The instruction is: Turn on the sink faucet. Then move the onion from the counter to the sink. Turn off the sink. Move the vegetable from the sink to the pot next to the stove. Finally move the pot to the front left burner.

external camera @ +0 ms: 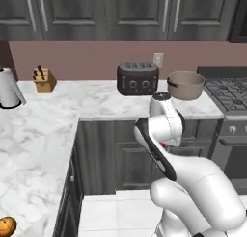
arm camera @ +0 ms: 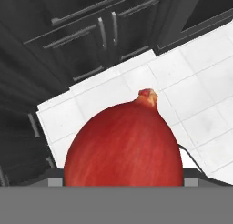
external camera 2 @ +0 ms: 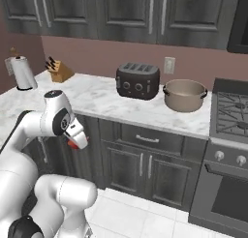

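Observation:
The red onion (arm camera: 124,145) sits right in front of the hand camera, held in my gripper (arm camera: 123,182) above the white tiled floor. In the right base view the gripper (external camera 2: 76,139) hangs low in front of the dark cabinets, with a bit of the onion (external camera 2: 72,144) showing under it. The tan pot (external camera: 186,85) (external camera 2: 184,95) stands on the marble counter (external camera: 101,103) (external camera 2: 97,99) beside the stove (external camera: 231,94) (external camera 2: 231,111). The sink and its faucet are out of view.
A dark toaster (external camera: 138,78) (external camera 2: 138,81) stands left of the pot. A knife block (external camera: 44,80) (external camera 2: 59,70) and a paper towel roll (external camera: 8,89) (external camera 2: 23,73) are further left. An orange ball (external camera: 6,226) lies on the near counter corner.

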You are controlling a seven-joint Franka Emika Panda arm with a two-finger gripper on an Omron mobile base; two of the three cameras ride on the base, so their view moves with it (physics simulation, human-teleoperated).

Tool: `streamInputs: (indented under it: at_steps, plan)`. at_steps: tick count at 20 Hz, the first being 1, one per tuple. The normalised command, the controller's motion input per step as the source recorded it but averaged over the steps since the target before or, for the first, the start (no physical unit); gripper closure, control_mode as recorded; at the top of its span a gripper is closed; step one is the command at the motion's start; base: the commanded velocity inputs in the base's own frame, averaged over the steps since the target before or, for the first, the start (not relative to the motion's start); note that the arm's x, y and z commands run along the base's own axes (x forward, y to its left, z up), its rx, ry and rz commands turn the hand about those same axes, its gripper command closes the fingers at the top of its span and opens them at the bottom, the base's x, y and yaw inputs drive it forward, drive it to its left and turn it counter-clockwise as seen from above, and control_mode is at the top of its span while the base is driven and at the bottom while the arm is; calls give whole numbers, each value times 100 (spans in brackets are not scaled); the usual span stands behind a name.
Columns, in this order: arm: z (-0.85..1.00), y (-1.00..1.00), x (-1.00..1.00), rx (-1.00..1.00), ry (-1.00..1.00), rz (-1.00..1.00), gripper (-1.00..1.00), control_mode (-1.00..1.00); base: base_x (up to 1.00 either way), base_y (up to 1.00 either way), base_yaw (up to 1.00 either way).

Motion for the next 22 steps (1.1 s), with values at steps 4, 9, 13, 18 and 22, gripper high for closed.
streamInputs:
  at_steps: [4, 9, 13, 18, 22]
  plan:
    - [0, 0, 0, 0, 0, 0, 100, 100, 0, -71, -23]
    - [0, 0, 0, 0, 0, 0, 100, 100, 0, -82, -16]
    - [0, 0, 0, 0, 0, 0, 100, 100, 0, -76, -12]
    - [0, 0, 0, 0, 0, 0, 100, 100, 4, -54, -10]
    - [0, 0, 0, 0, 0, 0, 100, 100, 11, -48, -7]
